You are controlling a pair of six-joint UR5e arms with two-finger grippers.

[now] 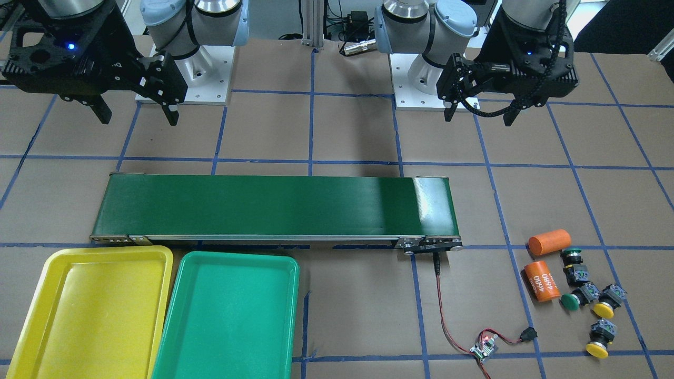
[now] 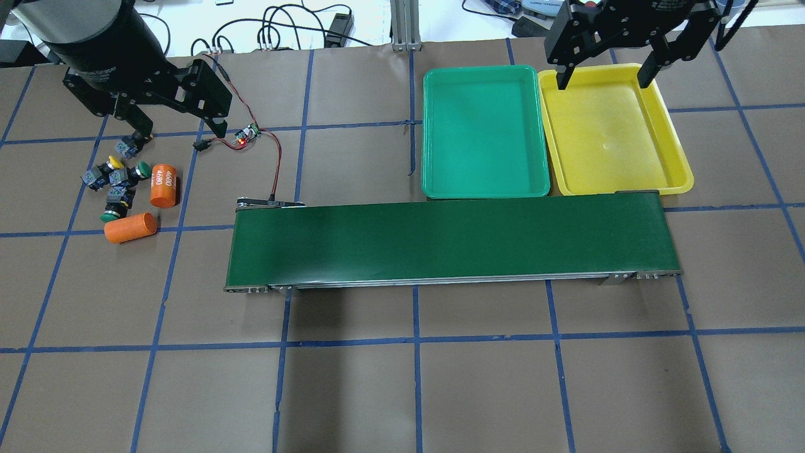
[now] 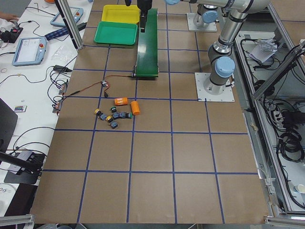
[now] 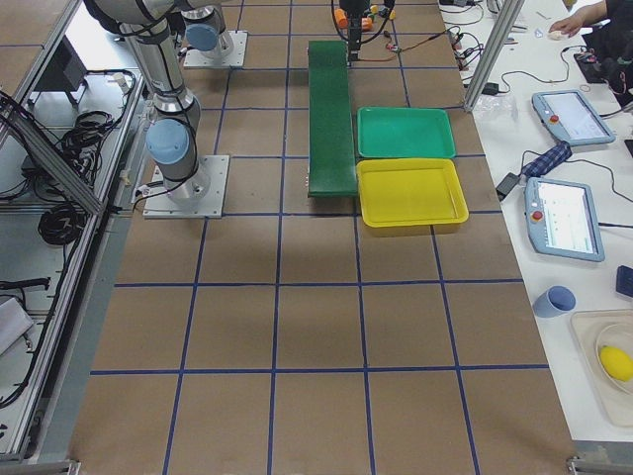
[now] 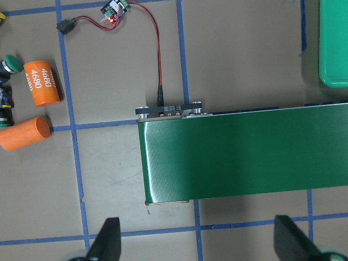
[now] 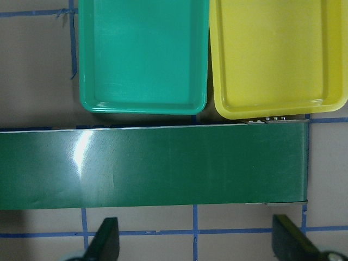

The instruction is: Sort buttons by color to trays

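Observation:
Four buttons lie in a cluster on the table's left side: two green-capped point(image 1: 570, 301) point(image 1: 572, 253) and two yellow-capped point(image 1: 603, 309) point(image 1: 597, 349). The cluster also shows in the overhead view point(image 2: 116, 179). The yellow tray point(image 1: 95, 316) and the green tray point(image 1: 231, 316) lie side by side beyond the belt, both empty. My left gripper point(image 2: 182, 132) is open and empty, held high near the button cluster. My right gripper point(image 2: 604, 82) is open and empty, high over the belt. Both wrist views show spread fingers point(image 5: 106, 239) point(image 6: 103, 239).
A long dark-green conveyor belt point(image 1: 274, 205) lies across the middle of the table. Two orange cylinders point(image 1: 549, 241) point(image 1: 542, 281), one marked 4680, lie beside the buttons. A small circuit board point(image 1: 485, 346) with a red wire runs to the belt's end.

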